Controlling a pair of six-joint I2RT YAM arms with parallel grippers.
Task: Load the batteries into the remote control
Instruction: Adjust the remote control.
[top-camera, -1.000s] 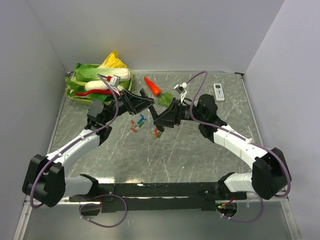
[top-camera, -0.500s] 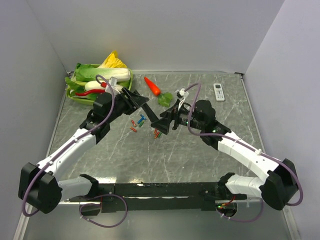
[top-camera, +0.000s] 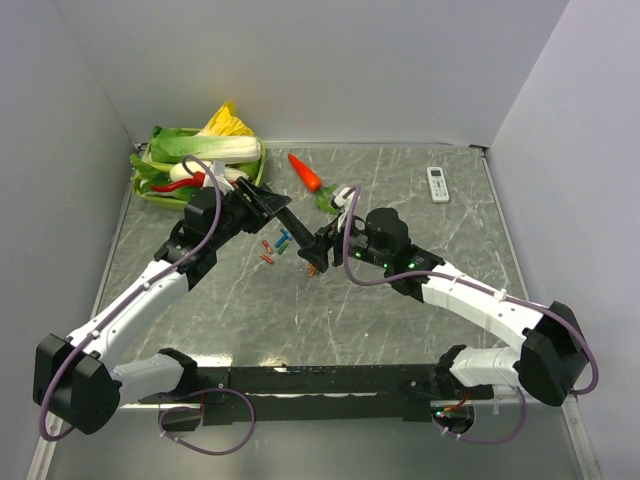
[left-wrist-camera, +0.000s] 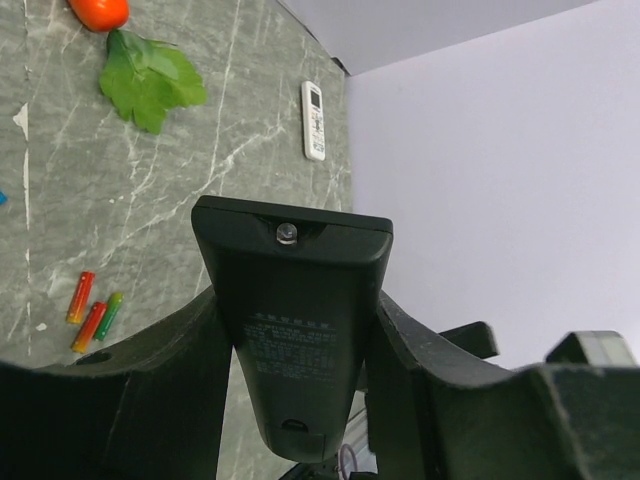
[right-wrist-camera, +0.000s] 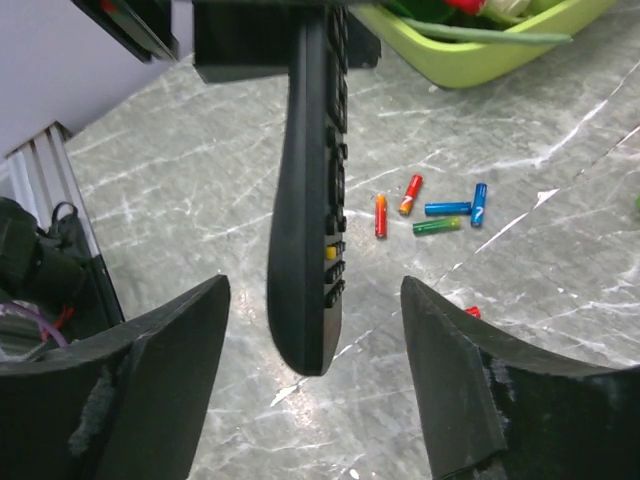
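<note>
My left gripper (top-camera: 272, 206) is shut on the remote control (top-camera: 293, 222) and holds the slim black bar in the air, its free end pointing at the right arm. In the left wrist view the remote control (left-wrist-camera: 290, 260) shows its labelled back between the left gripper (left-wrist-camera: 298, 300) fingers. My right gripper (right-wrist-camera: 315, 300) is open, its fingers on either side of the remote control's (right-wrist-camera: 310, 200) button end without touching it. Several batteries (right-wrist-camera: 430, 215) lie loose on the table below, with a second small group of batteries (top-camera: 313, 268) nearer the right gripper (top-camera: 322, 246).
A green tray (top-camera: 150, 193) of vegetables stands at the back left. A carrot (top-camera: 305, 172) and a green leaf (top-camera: 328, 199) lie behind the grippers. A white remote (top-camera: 438, 184) rests at the back right. Grey walls close in three sides.
The right arm's jaws have spread around the remote's free end. The left arm shifted slightly, still holding the remote.
</note>
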